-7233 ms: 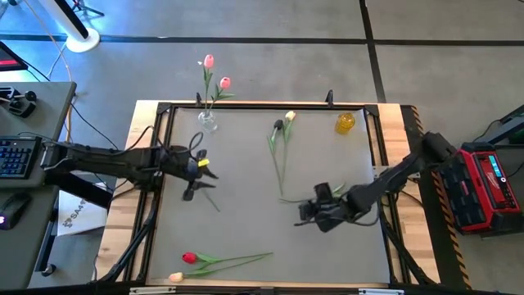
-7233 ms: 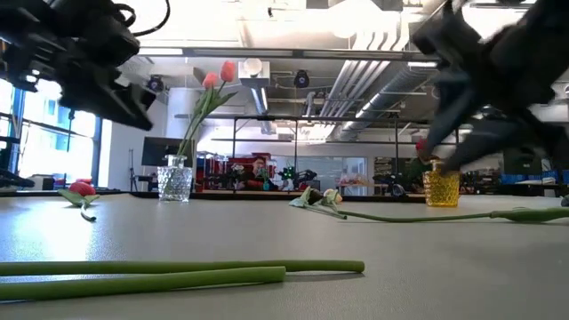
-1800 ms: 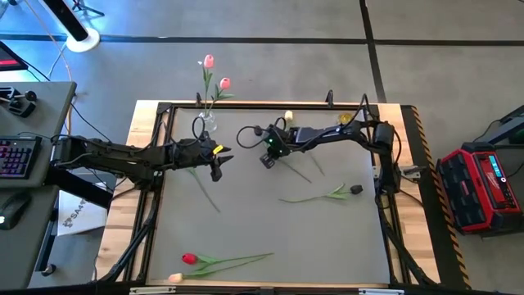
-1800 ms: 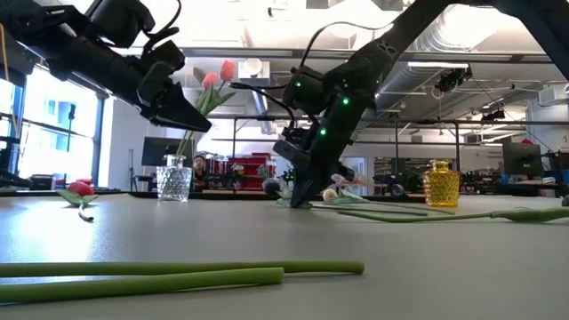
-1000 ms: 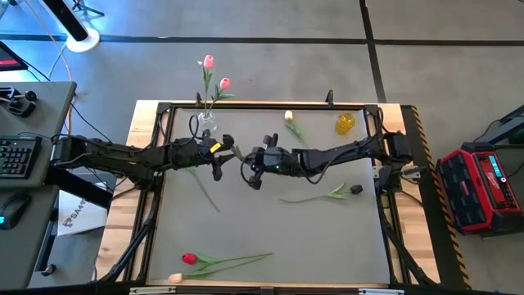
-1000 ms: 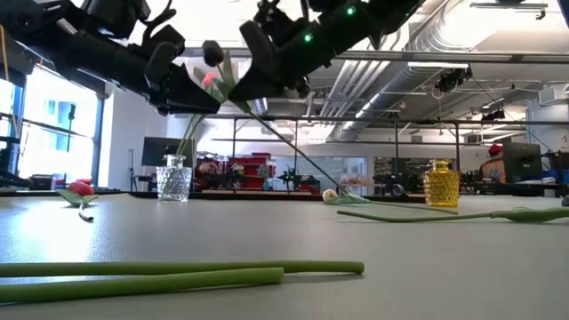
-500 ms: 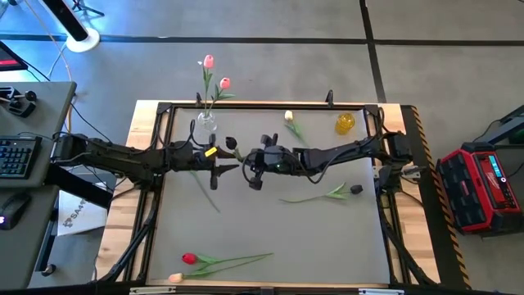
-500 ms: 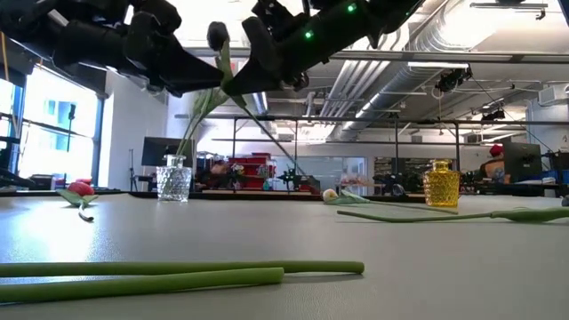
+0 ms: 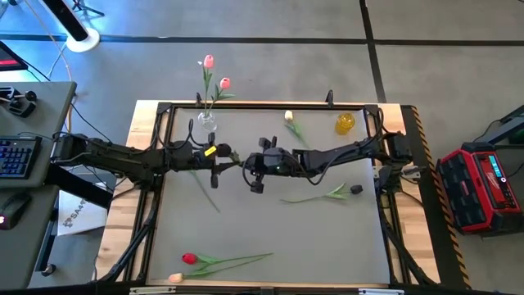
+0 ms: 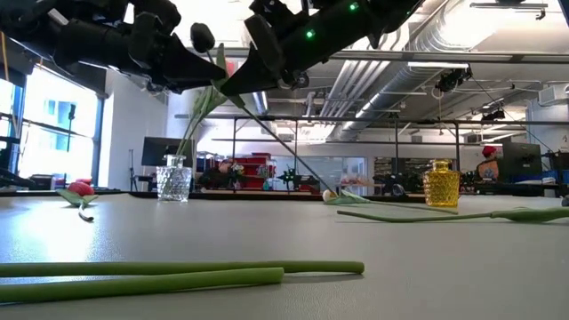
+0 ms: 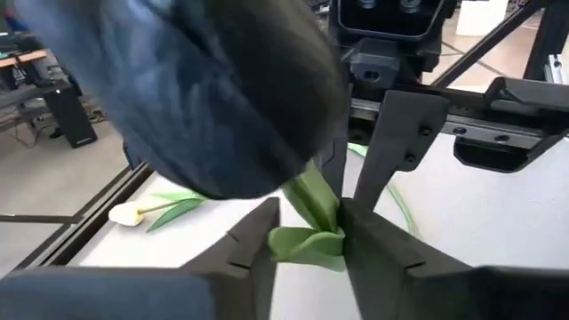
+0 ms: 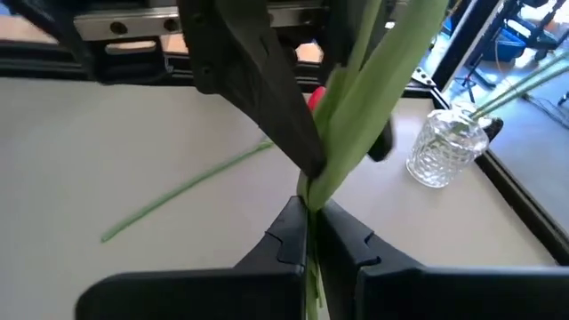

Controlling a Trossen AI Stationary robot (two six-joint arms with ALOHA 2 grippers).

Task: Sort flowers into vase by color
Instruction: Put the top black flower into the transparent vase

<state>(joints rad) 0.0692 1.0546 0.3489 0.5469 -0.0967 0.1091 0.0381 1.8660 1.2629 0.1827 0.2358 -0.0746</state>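
Both arms now meet above mid-table, the right one having swung in from the near right side, where it hung seconds ago. Right gripper (image 9: 255,168) is clamped on the stem of a dark tulip (image 10: 203,36); the right wrist view shows its fingers (image 12: 293,233) pressed together on the green stalk. Left gripper (image 9: 214,163) faces it from the left, its fingers (image 11: 253,240) set either side of the leaf just below the dark head, a little green still visible between them; whether they already pinch cannot be told.

Key relation: the stem's long axis slopes up from the right gripper toward the left gripper, head end uppermost in the low view, so the left arm is the nearer one to the head and to the clear vase (image 9: 207,123) at the table's far left, which holds two pink tulips (image 9: 209,62). A hand-over looks to be in progress.

Elsewhere: a cream tulip (image 9: 288,116) lies by the yellow vase (image 9: 345,123); a loose stem (image 9: 315,197) lies right of centre; red and cream tulips (image 9: 190,259) lie at the near edge.

Hidden: in the high view the dark head is lost against the grippers; the left wrist view is largely filled by a blurred dark mass.
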